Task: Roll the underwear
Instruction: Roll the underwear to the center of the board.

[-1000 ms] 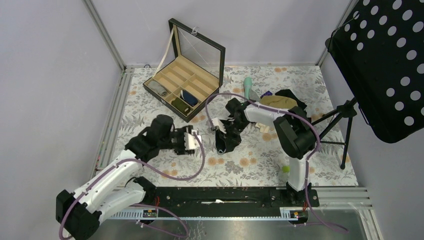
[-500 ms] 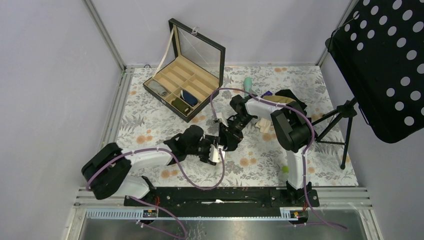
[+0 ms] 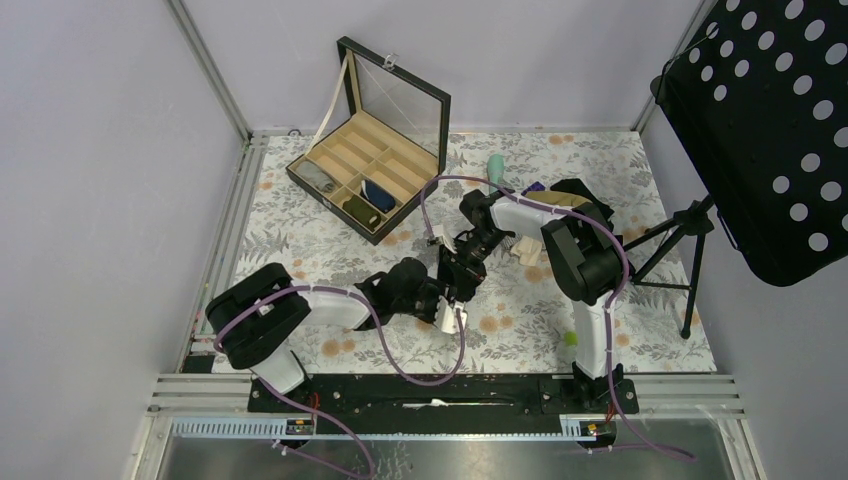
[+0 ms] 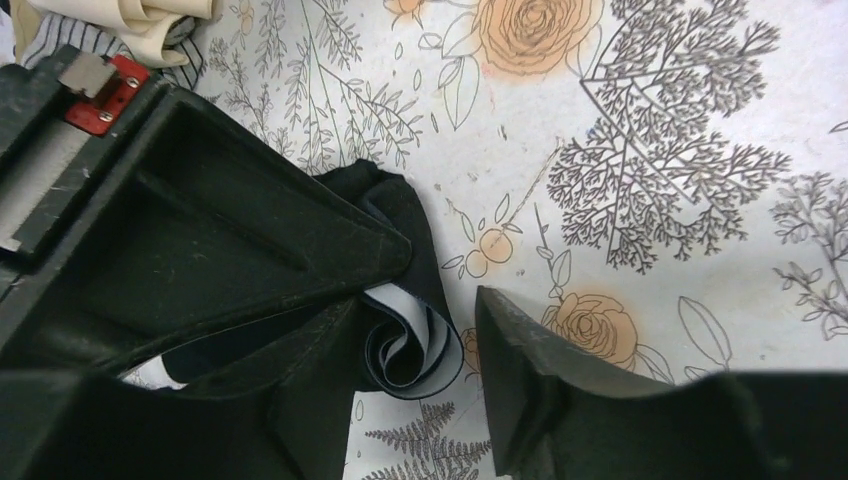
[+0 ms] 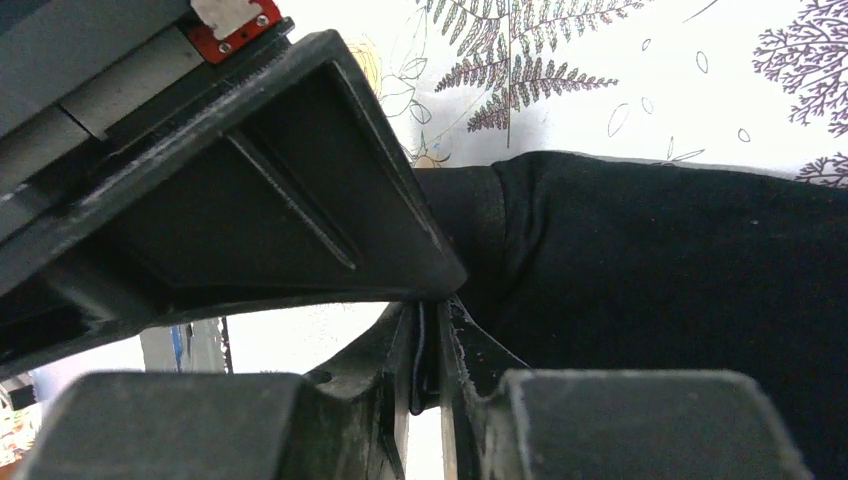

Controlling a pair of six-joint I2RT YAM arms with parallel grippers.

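Note:
The underwear (image 3: 452, 283) is a small dark navy cloth on the floral table, mid-centre. In the left wrist view its end is curled into a roll with the white waistband (image 4: 410, 345) showing. My left gripper (image 3: 447, 312) is open, and its jaws stand either side of that rolled end (image 4: 415, 335). My right gripper (image 3: 462, 262) is shut on a thin fold of the underwear (image 5: 430, 350). The rest of the dark cloth (image 5: 660, 270) spreads flat to the right. The right gripper's finger (image 4: 200, 220) lies over most of the cloth in the left wrist view.
An open wooden compartment box (image 3: 340, 150) stands at the back left. A tan garment (image 3: 555, 203), a black garment (image 3: 590, 192) and a teal item (image 3: 495, 168) lie at the back right. A cream cloth (image 3: 525, 250) lies near the right arm. A music stand (image 3: 690, 255) is at the right.
My left arm has swung right and forward from the table's left side to the underwear, and its open jaws now straddle the rolled end. The right gripper has shifted slightly and still holds the cloth.

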